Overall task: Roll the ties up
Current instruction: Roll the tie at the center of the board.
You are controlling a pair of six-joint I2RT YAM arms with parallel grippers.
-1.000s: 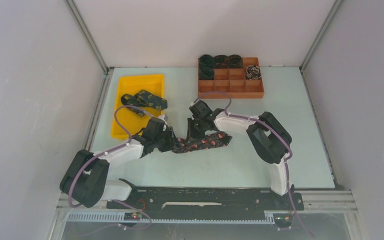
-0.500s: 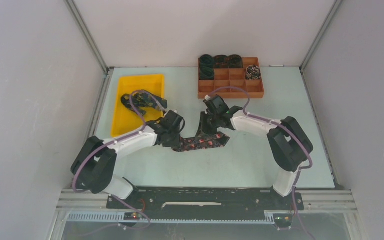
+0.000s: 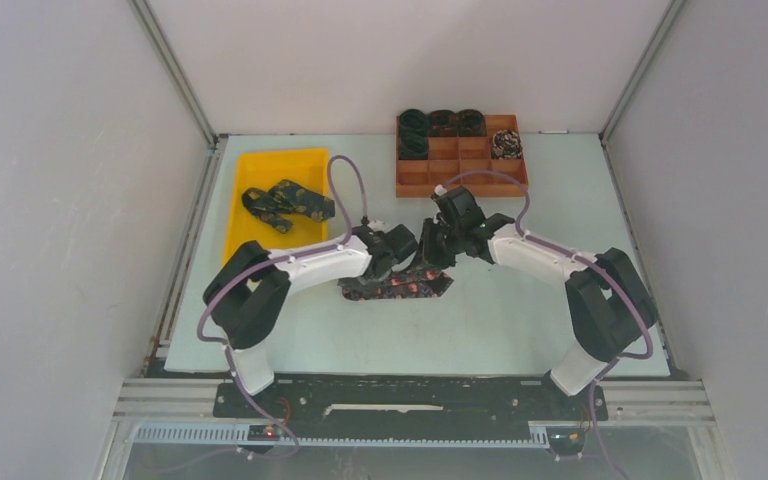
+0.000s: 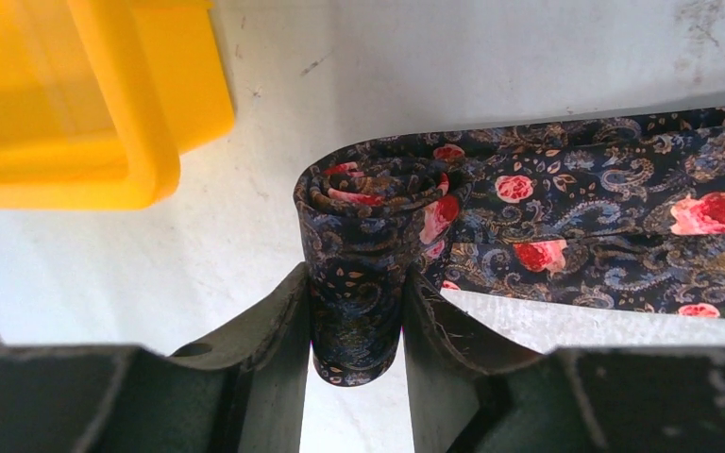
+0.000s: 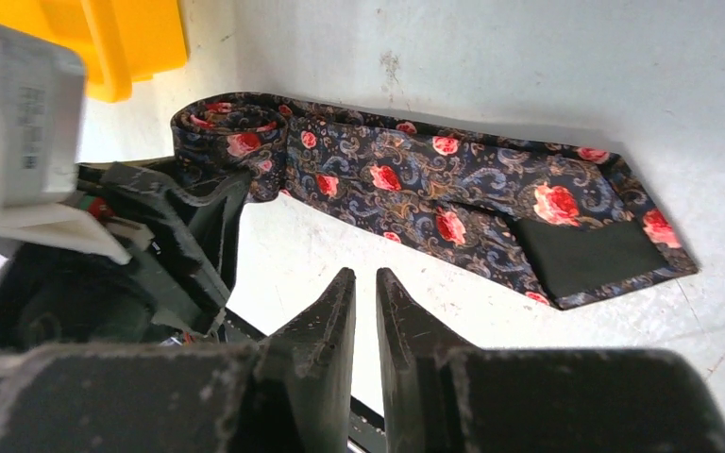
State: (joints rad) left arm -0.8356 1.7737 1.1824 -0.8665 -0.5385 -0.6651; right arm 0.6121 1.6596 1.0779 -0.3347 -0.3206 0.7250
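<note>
We see the tie [image 3: 398,286] lying mid-frame on the surface [image 3: 520,320], its rolled end at left between the fingers of the left pincer [image 4: 356,316]. Upper left sits a bin [image 3: 270,165] with more ties [image 3: 288,201] in it. Upper centre-right, a tray [image 3: 462,175] holds coils [image 3: 441,122] in its upper compartments.

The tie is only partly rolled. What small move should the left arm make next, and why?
Probably turn the left gripper to roll the coil one more turn along the flat band: its jaws pinch the coil, and most of the tie lies flat and unrolled.
</note>
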